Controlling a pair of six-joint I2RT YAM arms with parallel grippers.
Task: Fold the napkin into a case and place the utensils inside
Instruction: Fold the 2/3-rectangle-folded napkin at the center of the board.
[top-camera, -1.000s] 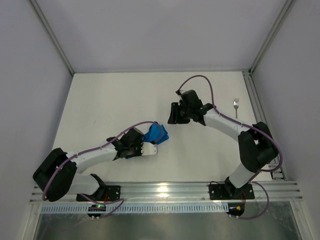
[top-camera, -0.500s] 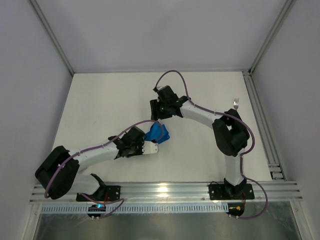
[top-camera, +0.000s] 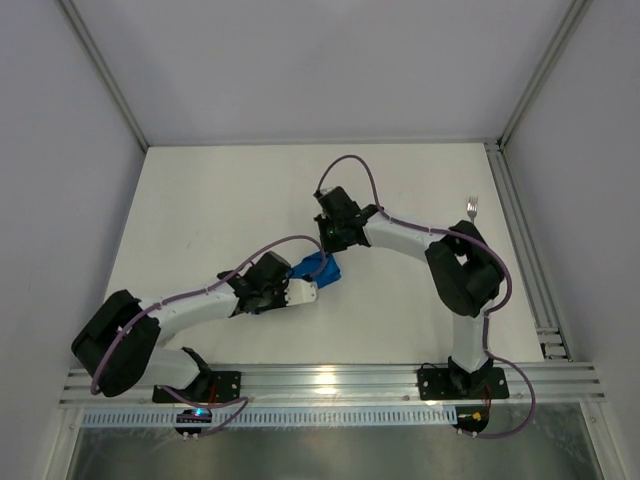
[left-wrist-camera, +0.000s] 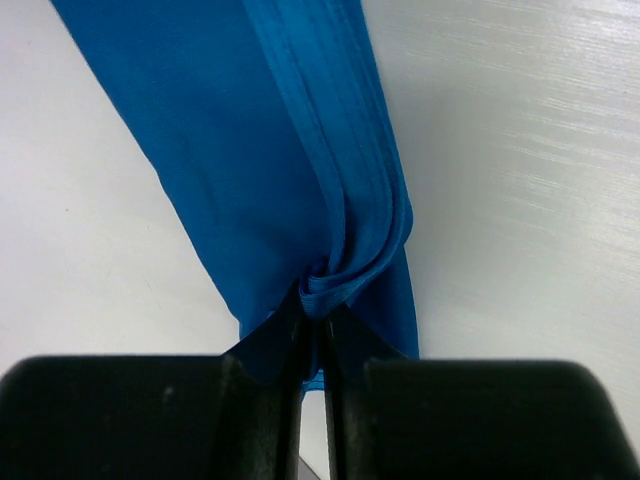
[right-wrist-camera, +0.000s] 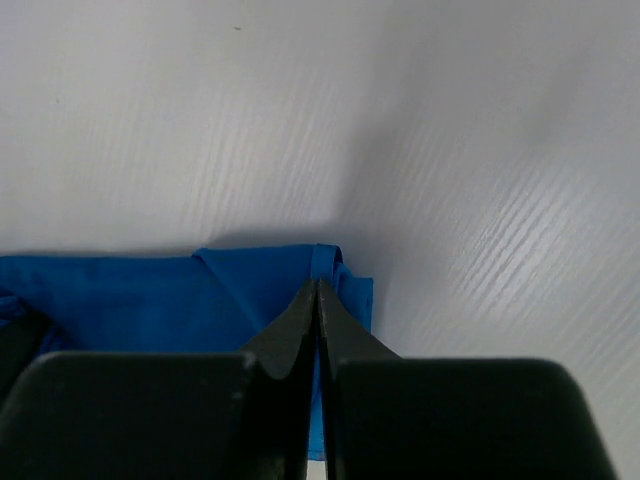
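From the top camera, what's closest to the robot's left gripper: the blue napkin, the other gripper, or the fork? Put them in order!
1. The napkin: pinched in the jaws of the left gripper, just ahead of them.
2. The right gripper: a little farther back, at the napkin's far edge.
3. The fork: way off on the right side.

Folded blue napkin (top-camera: 318, 268) on table (top-camera: 200, 220) centre, left gripper (top-camera: 303, 291) at its near-left, right gripper (top-camera: 327, 248) at its far edge; fork (top-camera: 472, 208) far right.

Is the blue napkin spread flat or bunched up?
Neither: the bright blue cloth napkin is folded into a strip, its folds pinched in the left gripper.
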